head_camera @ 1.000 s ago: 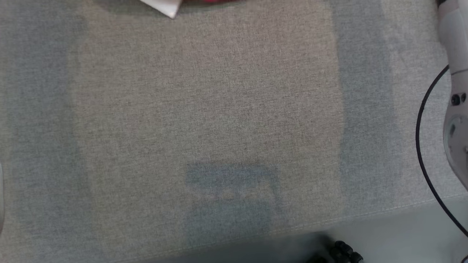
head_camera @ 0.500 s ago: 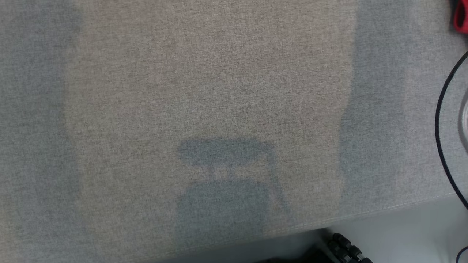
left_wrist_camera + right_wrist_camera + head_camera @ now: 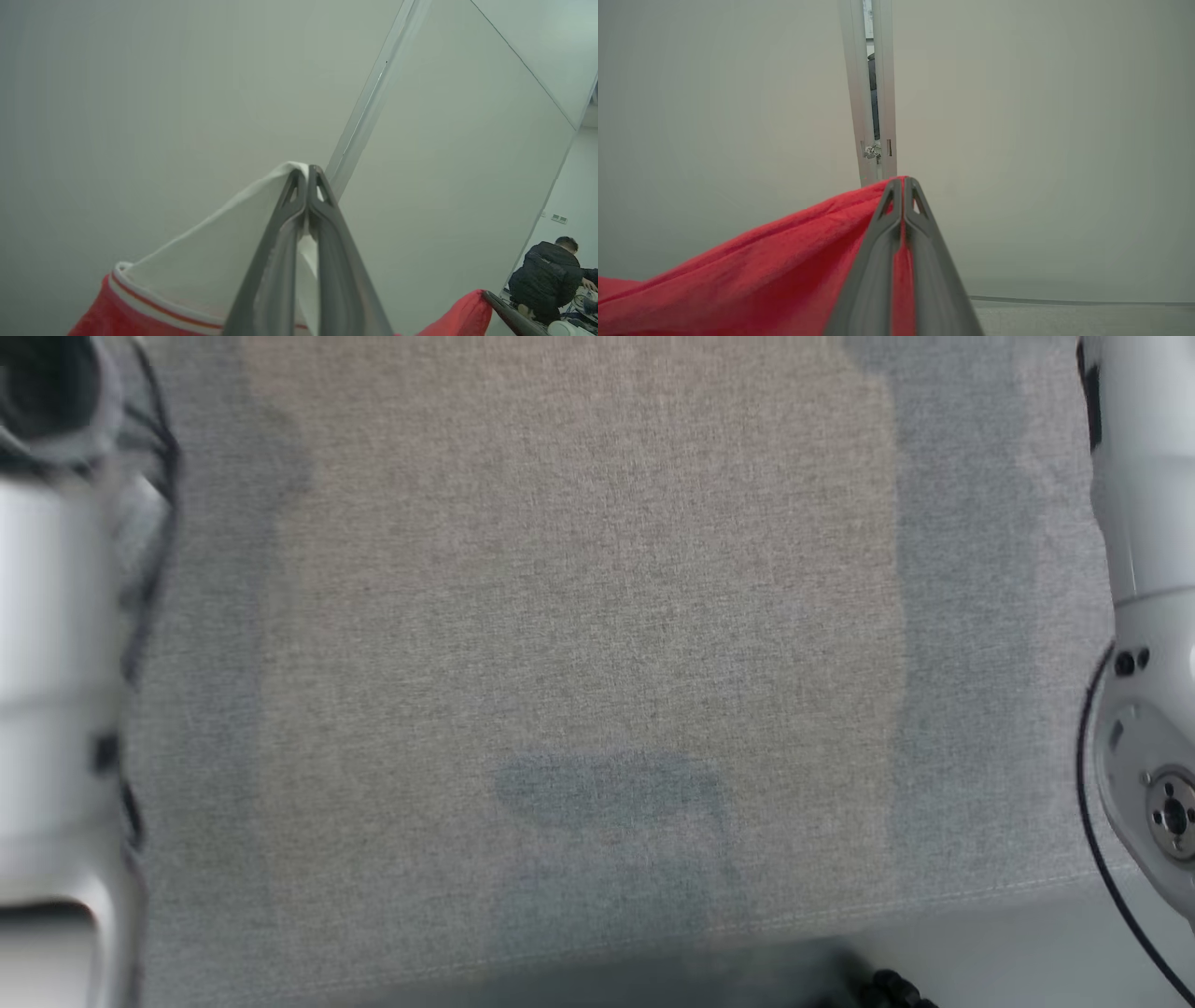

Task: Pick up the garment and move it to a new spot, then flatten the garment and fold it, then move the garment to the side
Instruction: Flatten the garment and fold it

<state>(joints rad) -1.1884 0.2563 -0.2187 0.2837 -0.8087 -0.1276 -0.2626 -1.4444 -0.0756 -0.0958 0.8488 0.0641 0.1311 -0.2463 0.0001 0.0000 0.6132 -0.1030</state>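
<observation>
The garment is red cloth with a white part and red-and-white striped trim. In the left wrist view my left gripper is shut on the garment's white corner, held up in front of a pale wall. In the right wrist view my right gripper is shut on a red fold of the garment, which hangs away to the left. In the head view my pale left forearm stands at the left edge and my right forearm at the right edge.
The grey fabric work surface spreads below the head camera, its front edge low in the head view, with pale floor beyond. A person in dark clothes crouches far off at the right of the left wrist view. A door frame stands ahead of the right gripper.
The head view has shifted throughout. The white and red cloth seen at its top edge a second ago is gone from it. Both forearms now stand at its side edges.
</observation>
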